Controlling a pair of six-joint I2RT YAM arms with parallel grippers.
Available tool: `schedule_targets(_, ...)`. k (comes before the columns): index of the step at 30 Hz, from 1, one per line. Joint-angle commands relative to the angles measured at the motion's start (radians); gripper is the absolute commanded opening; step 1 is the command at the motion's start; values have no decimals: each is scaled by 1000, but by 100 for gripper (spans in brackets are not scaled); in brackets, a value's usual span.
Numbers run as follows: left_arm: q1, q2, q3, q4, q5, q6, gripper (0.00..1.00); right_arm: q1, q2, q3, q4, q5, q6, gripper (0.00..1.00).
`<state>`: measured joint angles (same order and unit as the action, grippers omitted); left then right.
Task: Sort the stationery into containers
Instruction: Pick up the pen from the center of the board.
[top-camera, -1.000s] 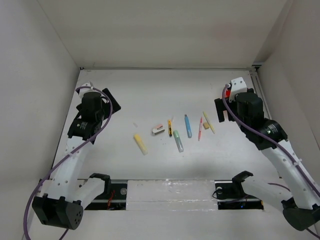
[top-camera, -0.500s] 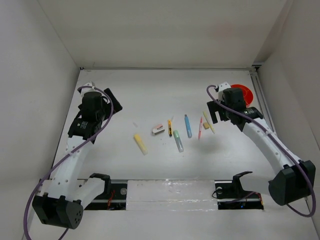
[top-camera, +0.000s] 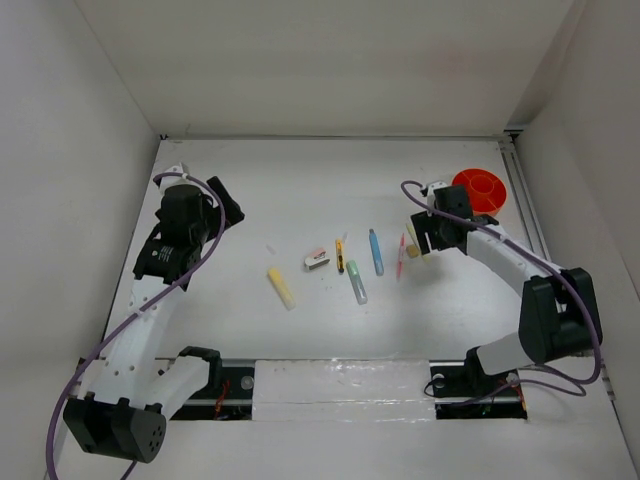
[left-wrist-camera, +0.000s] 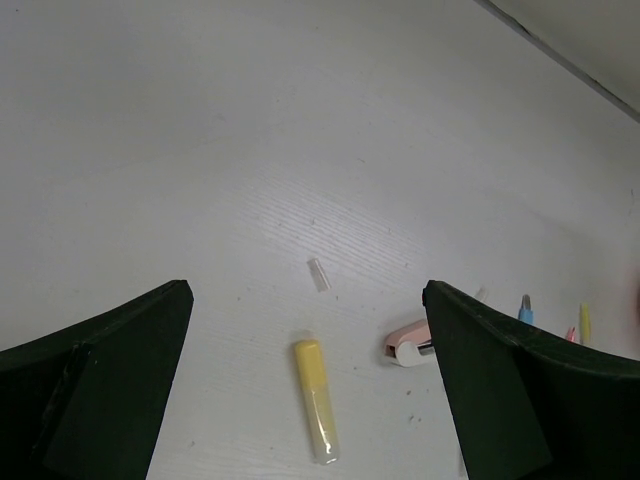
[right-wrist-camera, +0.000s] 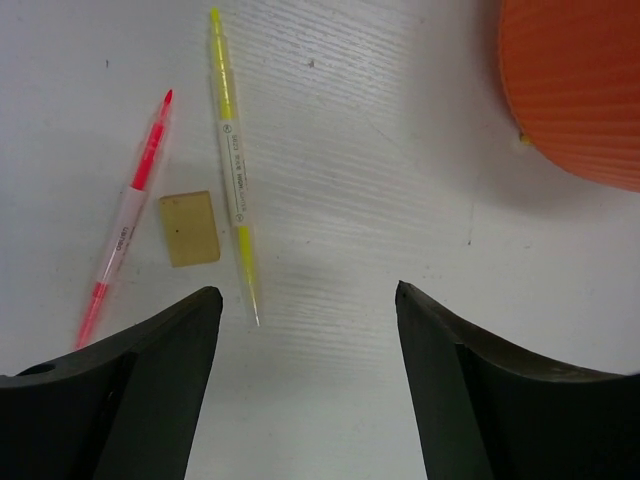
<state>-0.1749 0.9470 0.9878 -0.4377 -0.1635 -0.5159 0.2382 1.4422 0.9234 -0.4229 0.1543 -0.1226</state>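
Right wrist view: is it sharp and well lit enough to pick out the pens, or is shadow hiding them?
Right wrist view: sharp and evenly lit; the yellow pen, red pen and tan cube show clearly, with only a faint shadow ahead of the open right pincer, whose fingers are dark. Top external view: soft, even light, but the same items look tiny.
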Motion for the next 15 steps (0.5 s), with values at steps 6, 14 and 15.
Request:
schedule_targets(6,-2,-7,-3,39,30,22,100,-17,64,-12,179,-41,26,73)
schedule_targets(14,-2,3,-12,39,30,22,100,-17,161,31,228,-88,26,69)
schedule_targets(15,-2,3,-12,39,30,22,100,-17,176,31,228,-88,26,69)
